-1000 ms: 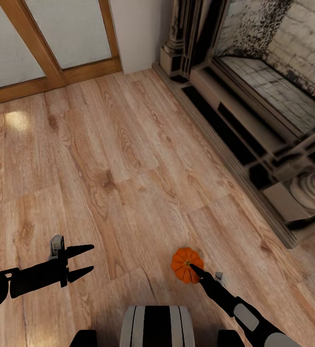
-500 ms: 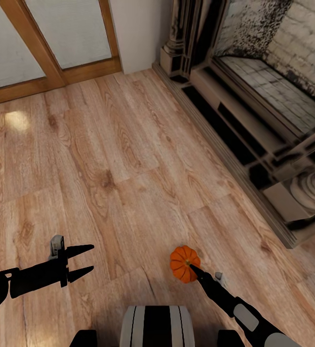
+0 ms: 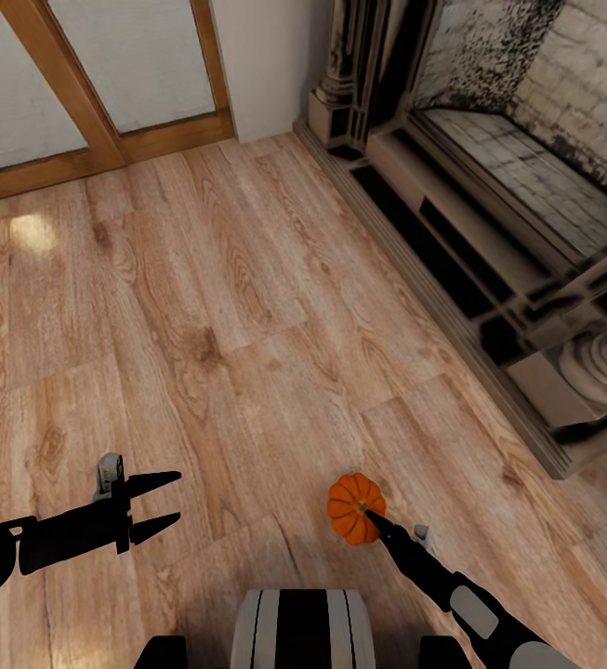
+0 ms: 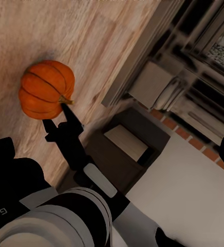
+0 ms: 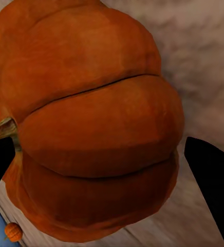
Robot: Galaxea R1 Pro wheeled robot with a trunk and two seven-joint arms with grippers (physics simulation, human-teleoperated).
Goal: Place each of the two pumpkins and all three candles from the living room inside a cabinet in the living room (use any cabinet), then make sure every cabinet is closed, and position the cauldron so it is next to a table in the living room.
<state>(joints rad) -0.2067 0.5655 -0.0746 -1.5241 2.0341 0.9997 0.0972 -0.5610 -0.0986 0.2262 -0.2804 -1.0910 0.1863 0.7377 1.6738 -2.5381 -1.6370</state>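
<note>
One orange ribbed pumpkin [image 3: 351, 506] sits low over the wooden floor, just ahead of my base. My right gripper [image 3: 371, 518] is shut on it, one black finger lying by the stem. In the right wrist view the pumpkin [image 5: 91, 123] bulges between the two dark fingers [image 5: 212, 180], which press its sides. The left wrist view takes in the same pumpkin [image 4: 46, 88] with the right arm reaching to it. My left gripper [image 3: 178, 500] hangs open over bare floor to the left, holding nothing. A tiny second pumpkin [image 5: 12, 232] shows far off in the right wrist view.
An ornate stone fireplace [image 3: 489, 195] with a raised hearth step runs along the right. A wood-framed glass door [image 3: 108, 102] and a white wall stand at the back. Open plank floor [image 3: 229, 307] lies between them. My base [image 3: 303, 632] is at the near edge.
The pumpkin has shifted slightly left and away with the right gripper's fingers around it. The left arm has not moved.
</note>
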